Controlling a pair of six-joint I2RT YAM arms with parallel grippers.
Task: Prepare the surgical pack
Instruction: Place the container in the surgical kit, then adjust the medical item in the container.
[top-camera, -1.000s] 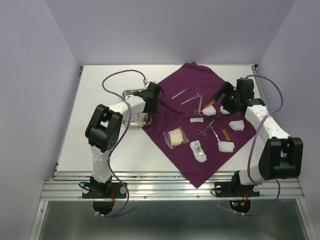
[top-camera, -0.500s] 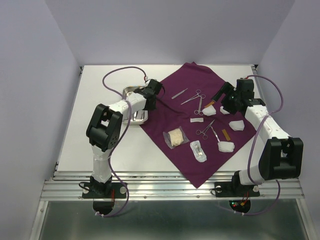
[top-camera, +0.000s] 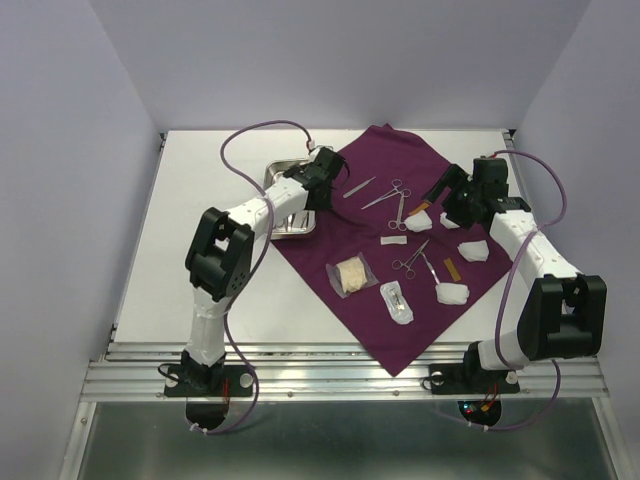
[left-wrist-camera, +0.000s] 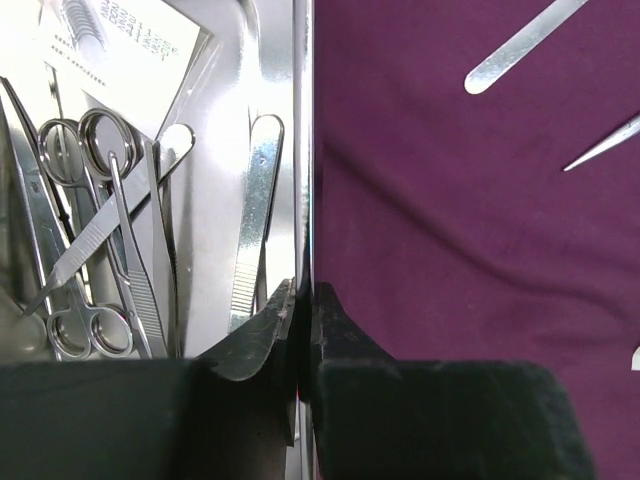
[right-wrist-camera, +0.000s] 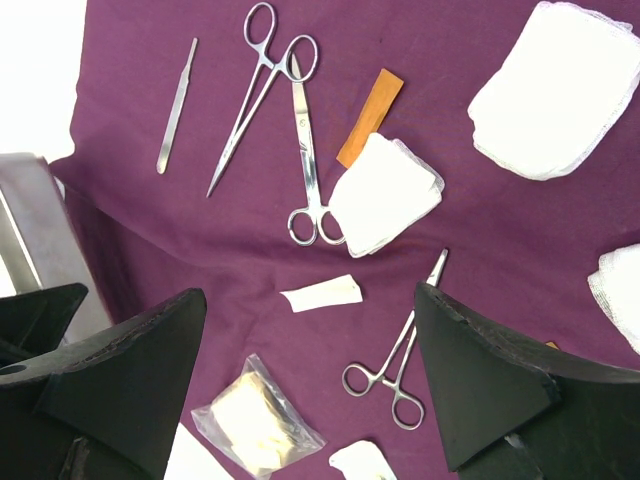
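The plum cloth (top-camera: 400, 340) lies spread on the table. My left gripper (top-camera: 318, 178) (left-wrist-camera: 303, 295) is shut on the right rim of the steel tray (top-camera: 272, 172) (left-wrist-camera: 300, 150), which overlaps the cloth's left edge. Inside the tray lie scissors (left-wrist-camera: 100, 230), tweezers (left-wrist-camera: 255, 220) and a labelled packet (left-wrist-camera: 120, 50). My right gripper (top-camera: 447, 192) (right-wrist-camera: 310, 297) hangs open above the cloth, holding nothing. Below it are scissors (right-wrist-camera: 305, 140), forceps (right-wrist-camera: 395, 365), gauze pads (right-wrist-camera: 385, 195) and a clear packet (right-wrist-camera: 255, 420).
An orange stick (right-wrist-camera: 370, 115), a thin steel handle (right-wrist-camera: 175, 110) and a small white strip (right-wrist-camera: 322, 293) also lie on the cloth. More gauze (top-camera: 452, 293) and another packet (top-camera: 397, 303) sit toward the near corner. White tabletop (top-camera: 190, 230) lies left of the tray.
My left gripper closed on the tray's rim and carried the tray away and to the right, onto the cloth's edge. The right arm has stayed still.
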